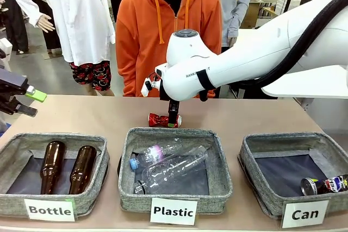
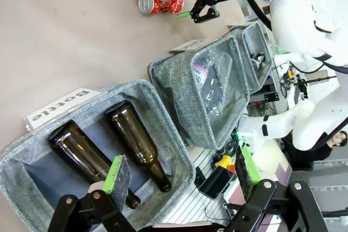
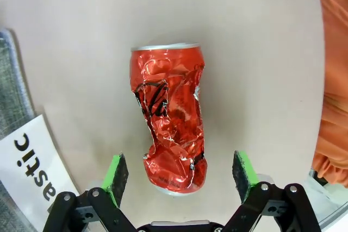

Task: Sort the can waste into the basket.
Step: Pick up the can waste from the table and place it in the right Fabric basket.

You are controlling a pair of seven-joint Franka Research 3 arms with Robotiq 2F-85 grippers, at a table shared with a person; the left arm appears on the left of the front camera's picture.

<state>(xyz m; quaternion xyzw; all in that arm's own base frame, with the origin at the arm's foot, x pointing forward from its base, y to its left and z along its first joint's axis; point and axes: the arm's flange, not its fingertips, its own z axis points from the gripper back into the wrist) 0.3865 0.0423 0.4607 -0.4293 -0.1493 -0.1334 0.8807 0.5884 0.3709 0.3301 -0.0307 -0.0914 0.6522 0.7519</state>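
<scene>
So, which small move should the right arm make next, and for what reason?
Probably lower the right gripper a little and shut it on the crushed red can. Its jaws are open, with the can's near end lying between the green pads, and the can is on the table, not in the Can basket.

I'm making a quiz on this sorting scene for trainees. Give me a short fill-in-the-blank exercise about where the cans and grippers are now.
1. The crushed shiny red metal can lies on the ____, behind the grey fabric basket labelled "Plastic".
2. The dark printed can with a silver end lies inside the grey fabric basket labelled ____.
3. The right gripper hangs over the red can with its jaws ____.
4. The two brown glass bottles lie in the basket labelled ____.

Missing words: table; Can; open; Bottle
</scene>
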